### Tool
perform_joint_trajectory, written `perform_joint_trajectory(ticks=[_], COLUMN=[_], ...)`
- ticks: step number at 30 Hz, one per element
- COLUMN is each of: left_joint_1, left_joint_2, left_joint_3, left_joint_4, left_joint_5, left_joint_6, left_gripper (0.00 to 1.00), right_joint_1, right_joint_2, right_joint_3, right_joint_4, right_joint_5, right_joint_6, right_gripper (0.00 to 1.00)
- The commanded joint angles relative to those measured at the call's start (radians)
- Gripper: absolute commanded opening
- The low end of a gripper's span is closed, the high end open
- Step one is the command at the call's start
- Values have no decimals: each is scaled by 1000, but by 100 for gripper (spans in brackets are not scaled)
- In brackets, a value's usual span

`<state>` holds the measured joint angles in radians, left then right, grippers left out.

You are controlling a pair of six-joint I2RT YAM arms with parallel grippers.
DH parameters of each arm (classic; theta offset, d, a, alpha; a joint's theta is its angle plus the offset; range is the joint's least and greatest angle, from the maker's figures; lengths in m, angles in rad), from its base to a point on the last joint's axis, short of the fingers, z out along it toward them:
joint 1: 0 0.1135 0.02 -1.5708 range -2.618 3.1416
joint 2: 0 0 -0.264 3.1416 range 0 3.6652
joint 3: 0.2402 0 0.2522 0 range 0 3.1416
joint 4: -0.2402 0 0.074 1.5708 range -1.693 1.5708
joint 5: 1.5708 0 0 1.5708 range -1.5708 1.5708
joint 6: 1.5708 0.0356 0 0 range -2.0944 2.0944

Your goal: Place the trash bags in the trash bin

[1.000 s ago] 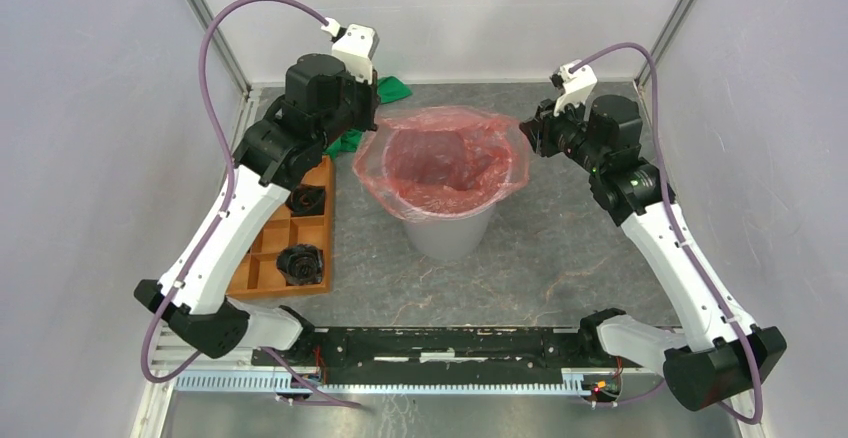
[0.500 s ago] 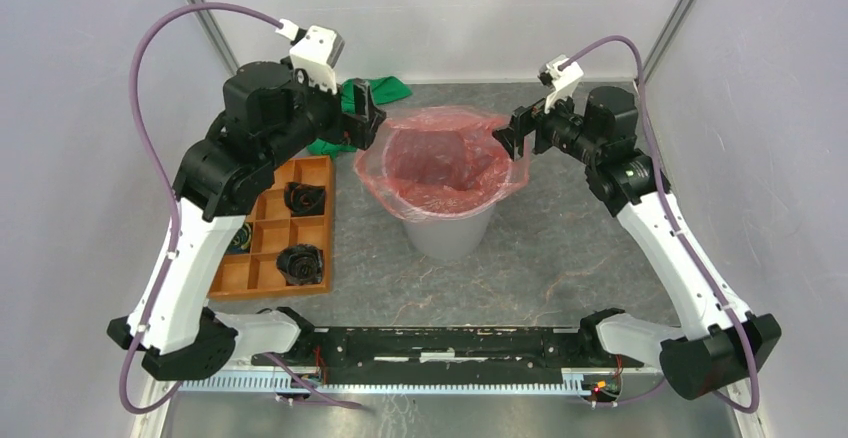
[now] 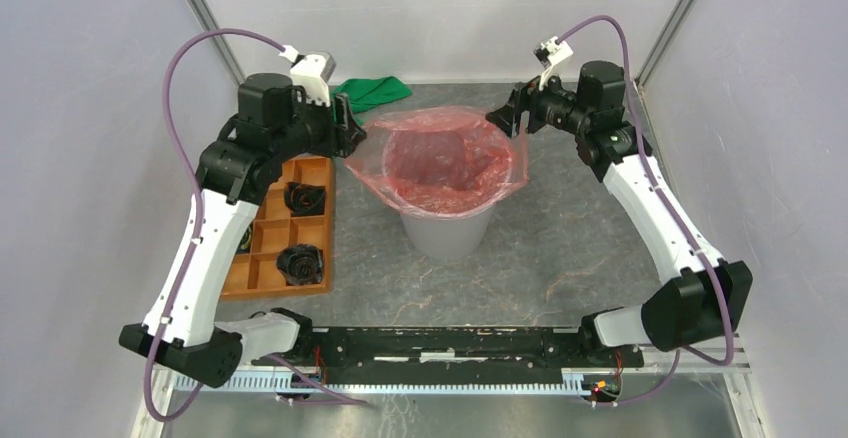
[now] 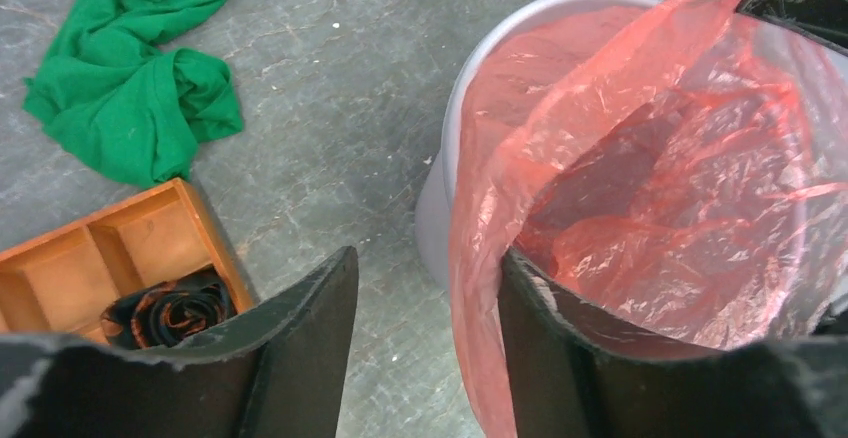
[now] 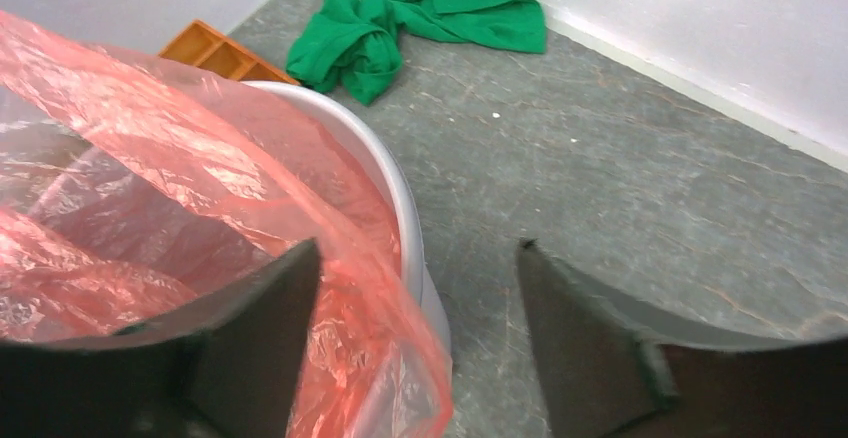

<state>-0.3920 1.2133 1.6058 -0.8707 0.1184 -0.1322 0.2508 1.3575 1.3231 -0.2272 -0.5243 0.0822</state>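
Jaws on left gripper (image 4: pixel 428 256) and right gripper (image 5: pixel 418 244) gape open, empty. The red bag (image 4: pixel 650 178) lines the bin (image 4: pixel 432 208) between them.

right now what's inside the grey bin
Only the red trash bag shows inside the trash bin: it lines the walls, with its mouth flared over the rim. Its crumpled folds cover the floor, so anything beneath cannot be seen.

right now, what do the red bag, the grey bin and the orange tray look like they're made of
The red bag: thin plastic film, translucent, glossy, crinkled. The bin: likely moulded plastic, light grey, smooth matte wall. The tray: orange, wood or plastic, cannot tell which; flat dull dividers.
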Motion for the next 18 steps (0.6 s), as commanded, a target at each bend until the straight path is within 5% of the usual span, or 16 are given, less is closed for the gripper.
perform_joint_trajectory(ticks=[1, 4, 13, 18], left_joint_1=[91, 132, 151, 160], left_joint_2=[-41, -73, -49, 6], left_joint_3=[-44, -129, -236, -284], left_joint_4=[123, 228, 356, 500], left_joint_5=[197, 228, 243, 268], left_joint_6=[-79, -128, -199, -278], left_gripper=[53, 37, 19, 13], right_joint_1=[-27, -29, -62, -67], right_joint_2=[60, 86, 125, 165], right_joint_3=[48, 44, 33, 42], right_joint_4=[116, 131, 165, 170], right_joint_5=[-195, -206, -155, -150], right_joint_6=[98, 121, 185, 208], right_gripper=[73, 54, 11, 6])
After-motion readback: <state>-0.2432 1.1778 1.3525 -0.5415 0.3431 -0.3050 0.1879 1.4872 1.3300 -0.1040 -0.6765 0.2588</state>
